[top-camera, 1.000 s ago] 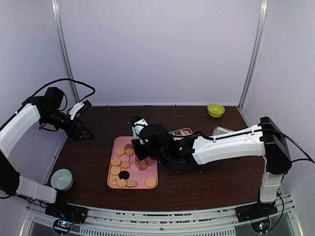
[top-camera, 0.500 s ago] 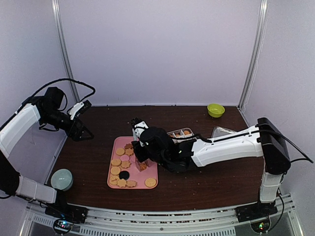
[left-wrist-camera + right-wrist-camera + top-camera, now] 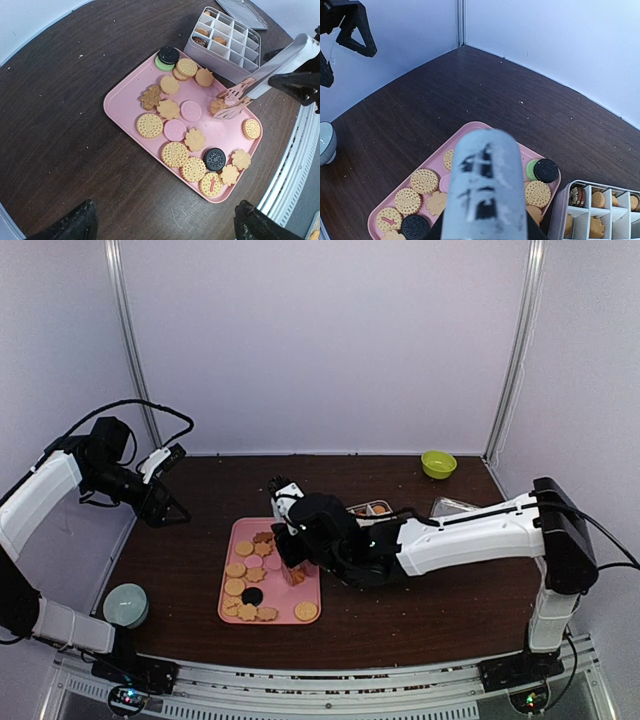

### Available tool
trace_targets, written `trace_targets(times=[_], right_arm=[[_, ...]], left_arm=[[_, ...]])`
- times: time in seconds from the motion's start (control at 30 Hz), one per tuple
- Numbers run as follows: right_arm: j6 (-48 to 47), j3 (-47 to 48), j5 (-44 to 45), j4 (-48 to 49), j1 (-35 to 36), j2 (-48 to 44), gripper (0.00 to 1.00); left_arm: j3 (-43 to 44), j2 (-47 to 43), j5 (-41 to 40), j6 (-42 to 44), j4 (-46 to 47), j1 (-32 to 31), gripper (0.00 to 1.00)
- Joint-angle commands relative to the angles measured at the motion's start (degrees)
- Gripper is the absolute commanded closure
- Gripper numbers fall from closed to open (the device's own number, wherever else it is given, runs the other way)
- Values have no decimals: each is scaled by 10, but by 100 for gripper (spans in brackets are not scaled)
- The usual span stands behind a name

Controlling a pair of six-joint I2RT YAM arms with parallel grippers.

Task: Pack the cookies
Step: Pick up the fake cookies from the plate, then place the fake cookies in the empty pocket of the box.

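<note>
Left jaws: apart, off tray (image 3: 120, 107) | Right jaws: clamped on tongs (image 3: 262, 74) | Tongs: tips flank a flower cookie (image 3: 217, 106) on tray, box (image 3: 212, 62) beside | Risk: edge-only pinch may flip or drop it onto other cookies (image 3: 149, 125) before box.

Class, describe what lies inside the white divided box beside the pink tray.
Golden cookies and one darker one sit in a few cells of the box; cell walls hide the other cells' floors.

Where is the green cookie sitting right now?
In the left wrist view, the green cookie sits at the corner of the pink tray nearest the divided box, partly under a black sandwich cookie.
</note>
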Motion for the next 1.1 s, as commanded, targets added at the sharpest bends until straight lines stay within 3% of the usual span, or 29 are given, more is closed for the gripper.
trace_targets(times=[0.0,0.2,0.47,0.8,1.07], right_arm=[[-27,26,16,4,-14,-81,79],[-49,-12,37,-8,-58,-163,79],[-51,-114,59,-30,-174,-247,79],[-41,-154,47,-21,-224,-248,78],[-54,-131,52,-28,-243,-228,78]], left_arm=[[11,-10,8,10,0,1,2],[13,-11,8,9,0,0,2],[5,-11,14,12,0,1,2],[-5,8,47,19,-4,-3,2],[39,103,27,4,29,-100,3]])
